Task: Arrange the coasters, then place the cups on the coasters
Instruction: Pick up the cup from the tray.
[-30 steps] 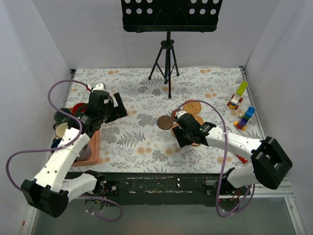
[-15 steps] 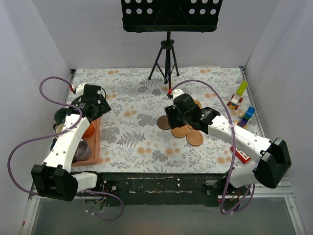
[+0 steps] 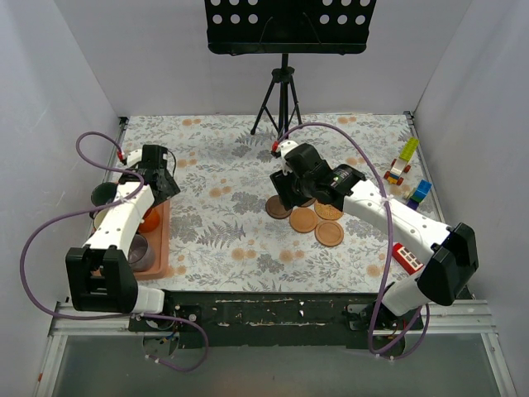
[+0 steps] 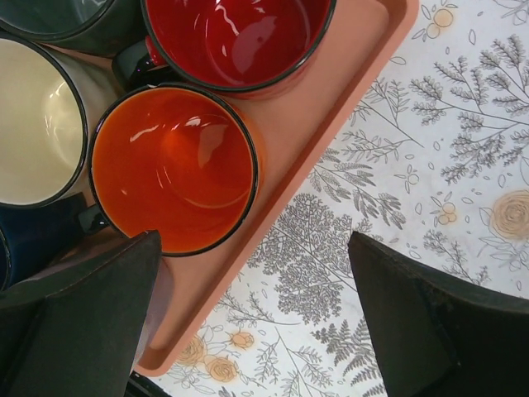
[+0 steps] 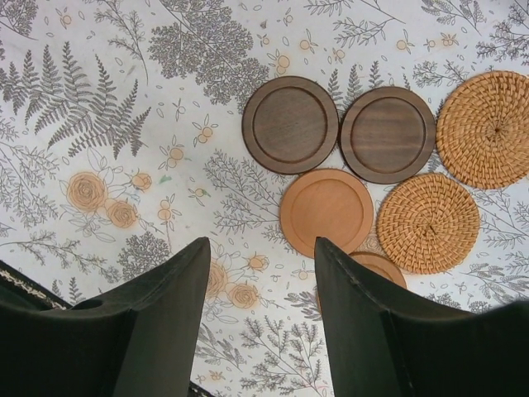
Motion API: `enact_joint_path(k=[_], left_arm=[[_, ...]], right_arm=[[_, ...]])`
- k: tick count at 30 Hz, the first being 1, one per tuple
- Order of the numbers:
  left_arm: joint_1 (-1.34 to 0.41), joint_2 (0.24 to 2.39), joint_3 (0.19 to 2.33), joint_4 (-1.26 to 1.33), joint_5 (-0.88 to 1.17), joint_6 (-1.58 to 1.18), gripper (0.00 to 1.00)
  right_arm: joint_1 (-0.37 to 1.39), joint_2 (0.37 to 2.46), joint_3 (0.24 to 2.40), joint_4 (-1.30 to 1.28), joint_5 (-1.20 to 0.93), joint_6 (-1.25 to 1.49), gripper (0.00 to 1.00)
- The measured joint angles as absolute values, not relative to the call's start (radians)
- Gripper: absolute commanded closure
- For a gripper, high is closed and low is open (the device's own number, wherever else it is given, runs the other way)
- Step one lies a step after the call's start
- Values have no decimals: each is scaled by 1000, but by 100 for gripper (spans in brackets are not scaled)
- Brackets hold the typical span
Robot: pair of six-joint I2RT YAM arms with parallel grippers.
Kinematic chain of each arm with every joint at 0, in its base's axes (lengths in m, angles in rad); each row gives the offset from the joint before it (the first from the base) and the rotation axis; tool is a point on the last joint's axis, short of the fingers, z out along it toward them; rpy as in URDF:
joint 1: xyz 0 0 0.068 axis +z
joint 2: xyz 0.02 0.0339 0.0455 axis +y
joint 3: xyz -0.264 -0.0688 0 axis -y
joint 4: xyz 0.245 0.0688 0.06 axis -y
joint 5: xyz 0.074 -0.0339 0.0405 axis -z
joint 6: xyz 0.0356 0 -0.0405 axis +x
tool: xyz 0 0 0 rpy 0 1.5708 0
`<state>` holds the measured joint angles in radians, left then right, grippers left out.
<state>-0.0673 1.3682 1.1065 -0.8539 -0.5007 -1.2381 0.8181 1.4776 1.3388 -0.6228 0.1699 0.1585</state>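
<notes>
Six coasters lie clustered on the floral cloth in the right wrist view: two dark brown coasters (image 5: 290, 124) (image 5: 388, 134), two rattan coasters (image 5: 485, 128) (image 5: 428, 222), one orange wood coaster (image 5: 326, 212), and a second wood coaster (image 5: 376, 266) partly behind my finger. My right gripper (image 5: 260, 244) hovers open above the cloth beside them, holding nothing. In the left wrist view the orange cup (image 4: 172, 169), red cup (image 4: 235, 37), cream cup (image 4: 37, 120), dark green cup (image 4: 58, 21) and dark blue cup (image 4: 33, 240) stand in the pink tray (image 4: 322, 124). My left gripper (image 4: 252, 240) hangs wide open over the tray's edge, empty.
From above, the tray (image 3: 159, 240) sits at the left edge with a purple-grey cup (image 3: 136, 252) at its near end. A tripod music stand (image 3: 283, 107) is at the back centre. Toy blocks (image 3: 402, 165) (image 3: 416, 198) and a red block (image 3: 407, 258) lie on the right.
My right gripper has drawn back from over the coasters toward the rear left, uncovering them. My left gripper has swung left over the tray of cups.
</notes>
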Motion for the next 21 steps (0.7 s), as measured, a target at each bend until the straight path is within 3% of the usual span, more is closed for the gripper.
enact_joint_path(k=[13, 16, 21], left_arm=[[-51, 1488, 1084, -762, -544, -1164, 49], [-51, 1497, 1079, -751, -550, -1164, 68], [-51, 1522, 1073, -754, -588, -1151, 90]], right_arm=[[797, 1531, 1458, -702, 116, 70, 40], [790, 1544, 1482, -712, 104, 46, 40], [779, 1545, 1483, -711, 89, 37, 40]])
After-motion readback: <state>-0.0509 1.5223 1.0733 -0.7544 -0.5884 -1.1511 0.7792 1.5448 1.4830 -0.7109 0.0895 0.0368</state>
